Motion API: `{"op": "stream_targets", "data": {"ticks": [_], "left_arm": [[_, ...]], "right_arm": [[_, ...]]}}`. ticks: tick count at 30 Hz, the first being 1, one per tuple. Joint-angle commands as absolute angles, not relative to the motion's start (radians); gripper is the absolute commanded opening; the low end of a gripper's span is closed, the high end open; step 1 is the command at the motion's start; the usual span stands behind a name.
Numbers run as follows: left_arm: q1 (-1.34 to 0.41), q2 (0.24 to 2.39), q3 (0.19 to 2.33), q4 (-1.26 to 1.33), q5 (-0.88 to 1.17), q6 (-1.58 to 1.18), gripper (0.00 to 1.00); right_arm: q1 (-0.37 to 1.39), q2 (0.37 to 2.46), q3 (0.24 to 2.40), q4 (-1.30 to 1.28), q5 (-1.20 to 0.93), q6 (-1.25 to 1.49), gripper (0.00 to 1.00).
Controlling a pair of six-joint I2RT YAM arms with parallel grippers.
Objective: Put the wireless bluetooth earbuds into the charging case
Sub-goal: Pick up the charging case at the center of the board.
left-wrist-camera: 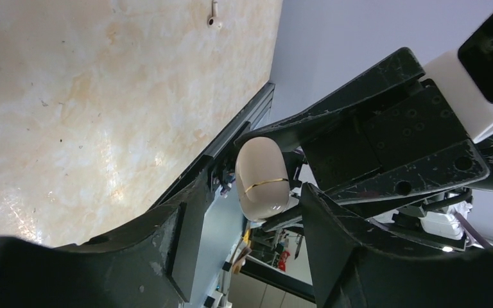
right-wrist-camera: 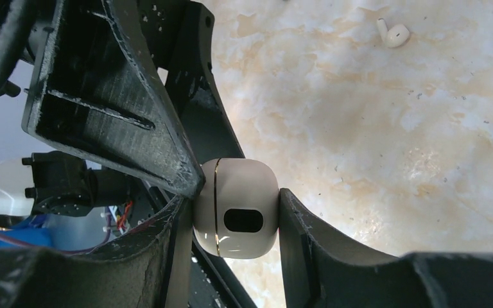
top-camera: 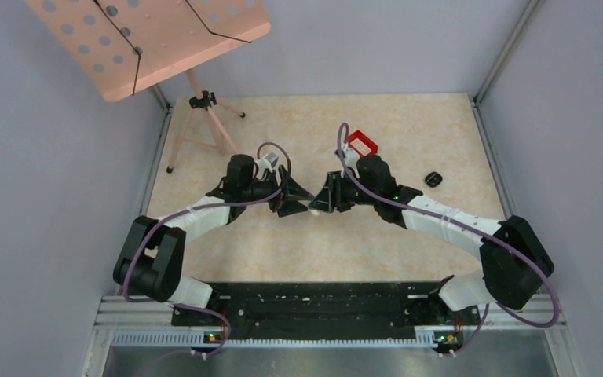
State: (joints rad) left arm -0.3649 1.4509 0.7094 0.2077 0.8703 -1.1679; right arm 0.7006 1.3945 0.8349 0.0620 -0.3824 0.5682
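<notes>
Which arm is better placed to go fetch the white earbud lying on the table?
Left, I'd say. The right gripper clamps the cream case between both fingers; the earbud lies unobstructed in the left wrist view.

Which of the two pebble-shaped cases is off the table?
The cream case, clamped in the right pincer; the black case lies on the table.
</notes>
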Motion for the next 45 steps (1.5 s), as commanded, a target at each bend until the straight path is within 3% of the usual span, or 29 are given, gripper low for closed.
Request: {"op": "stream_targets", "data": {"ticks": [1, 6, 12, 16, 17, 21, 27, 34, 42, 45], "left_arm": [[-0.39, 1.476, 0.737, 0.22, 0.901, -1.133, 0.62], [-0.406, 1.491, 0.739, 0.221, 0.897, -1.13, 0.58], [-0.416, 1.495, 0.748, 0.229, 0.909, -1.135, 0.41], [-0.423, 1.507, 0.75, 0.253, 0.925, -1.152, 0.37], [-0.425, 1.509, 0.752, 0.259, 0.928, -1.154, 0.33], [-0.429, 1.514, 0.758, 0.259, 0.937, -1.158, 0.0], [-0.429, 1.501, 0.754, 0.234, 0.919, -1.141, 0.0], [-0.429, 1.517, 0.752, 0.235, 0.906, -1.131, 0.0], [-0.428, 1.546, 0.781, 0.207, 0.902, -1.088, 0.0], [-0.428, 1.552, 0.789, 0.208, 0.926, -1.059, 0.0]], "right_arm": [[0.719, 1.39, 0.888, 0.094, -0.382, 0.551, 0.23], [0.721, 1.391, 0.891, 0.084, -0.382, 0.544, 0.23], [0.723, 1.4, 0.891, 0.093, -0.391, 0.548, 0.24], [0.727, 1.411, 0.893, 0.098, -0.39, 0.55, 0.25], [0.728, 1.412, 0.895, 0.097, -0.392, 0.549, 0.25], [0.728, 1.415, 0.896, 0.095, -0.38, 0.554, 0.25], [0.728, 1.414, 0.899, 0.088, -0.362, 0.559, 0.38], [0.729, 1.419, 0.9, 0.071, -0.337, 0.558, 0.66], [0.71, 1.371, 0.892, 0.027, -0.318, 0.553, 0.82], [0.679, 1.307, 0.849, 0.037, -0.332, 0.58, 0.95]]}}
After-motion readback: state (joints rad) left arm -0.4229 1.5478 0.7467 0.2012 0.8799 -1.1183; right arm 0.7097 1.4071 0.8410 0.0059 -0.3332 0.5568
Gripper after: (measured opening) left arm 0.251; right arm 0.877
